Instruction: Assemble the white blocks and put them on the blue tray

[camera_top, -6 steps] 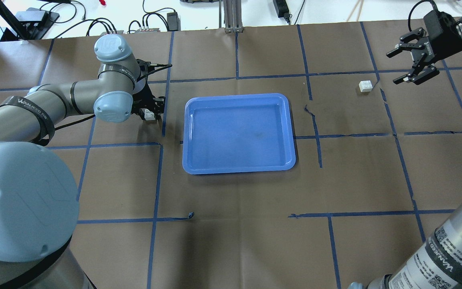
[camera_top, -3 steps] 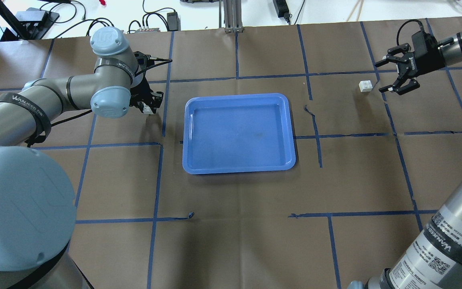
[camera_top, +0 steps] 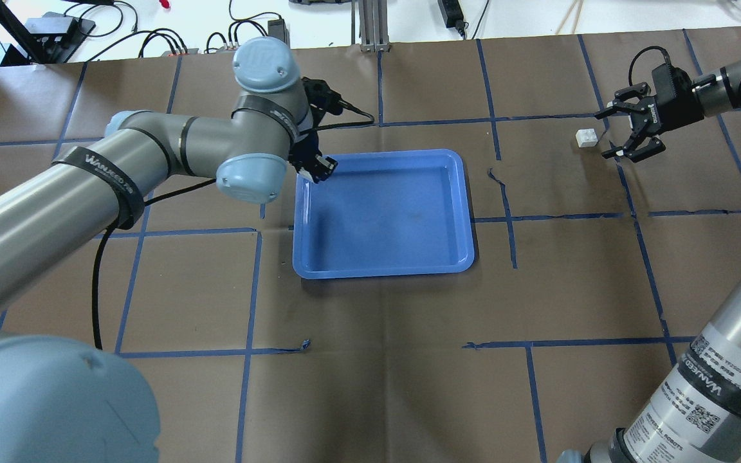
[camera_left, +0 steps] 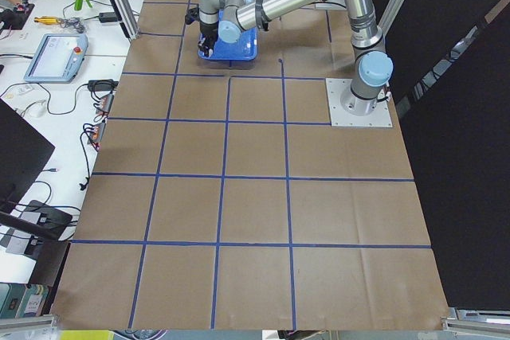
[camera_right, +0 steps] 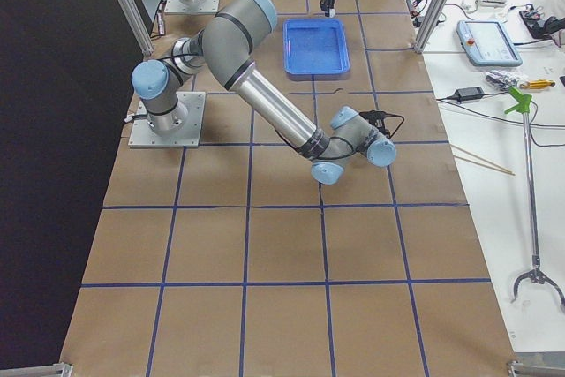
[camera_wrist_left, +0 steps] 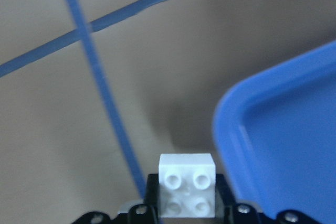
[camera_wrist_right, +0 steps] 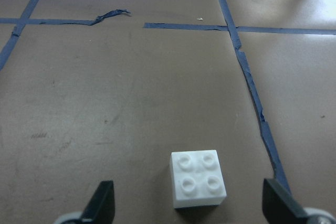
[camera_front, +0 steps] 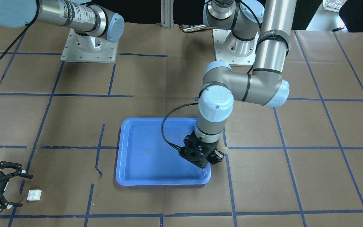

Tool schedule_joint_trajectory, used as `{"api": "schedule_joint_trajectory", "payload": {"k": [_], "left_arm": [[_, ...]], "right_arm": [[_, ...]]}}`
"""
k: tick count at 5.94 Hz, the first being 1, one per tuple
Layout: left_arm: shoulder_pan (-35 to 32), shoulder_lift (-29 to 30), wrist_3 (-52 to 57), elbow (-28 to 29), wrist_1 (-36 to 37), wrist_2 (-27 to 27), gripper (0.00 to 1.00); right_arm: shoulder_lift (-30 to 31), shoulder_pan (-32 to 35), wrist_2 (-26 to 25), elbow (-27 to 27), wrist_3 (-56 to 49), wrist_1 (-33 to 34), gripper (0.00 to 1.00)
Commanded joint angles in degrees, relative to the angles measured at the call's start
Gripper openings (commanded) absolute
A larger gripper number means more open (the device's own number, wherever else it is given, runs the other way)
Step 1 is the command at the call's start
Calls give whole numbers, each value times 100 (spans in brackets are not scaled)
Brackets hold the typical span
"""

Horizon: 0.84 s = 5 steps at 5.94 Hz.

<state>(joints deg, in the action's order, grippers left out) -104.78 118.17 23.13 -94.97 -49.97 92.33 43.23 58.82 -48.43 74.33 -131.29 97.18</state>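
The blue tray [camera_top: 383, 272] lies in the middle of the table. My left gripper [camera_top: 318, 168] is shut on one white block [camera_wrist_left: 187, 192] and holds it above the paper right at the tray's far left corner [camera_wrist_left: 231, 124]. In the front-facing view this gripper [camera_front: 214, 159] hangs over the tray's rim [camera_front: 162, 183]. The second white block [camera_top: 586, 137] sits studs up on the paper far right of the tray. My right gripper [camera_top: 601, 136] is open, just beside it. In the right wrist view the block [camera_wrist_right: 198, 179] lies between the fingers [camera_wrist_right: 100, 203], untouched.
Brown paper with blue tape lines [camera_top: 505, 193] covers the table; some tape is torn and lifted right of the tray. Cables and power supplies [camera_top: 242, 38] lie beyond the far edge. The arm bases [camera_front: 88, 47] stand at the robot's side.
My left arm carried its white block right, from well left of the tray to the tray's far left corner. My right gripper came in and down beside the second block, still open.
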Motion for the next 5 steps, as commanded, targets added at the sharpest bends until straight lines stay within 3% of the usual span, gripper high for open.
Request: {"api": "schedule_joint_trajectory", "payload": {"k": [1, 3, 5], "left_arm": [[-926, 83, 1576, -118, -30, 48, 3], [-921, 372, 3734, -39, 5, 57, 4], [-843, 390, 4243, -74, 4, 110, 4]], "right_arm": [[-42, 16, -18, -24, -133, -76, 99], [-173, 51, -70, -364, -378, -575, 99], [-253, 69, -71, -454, -397, -735, 99]]}}
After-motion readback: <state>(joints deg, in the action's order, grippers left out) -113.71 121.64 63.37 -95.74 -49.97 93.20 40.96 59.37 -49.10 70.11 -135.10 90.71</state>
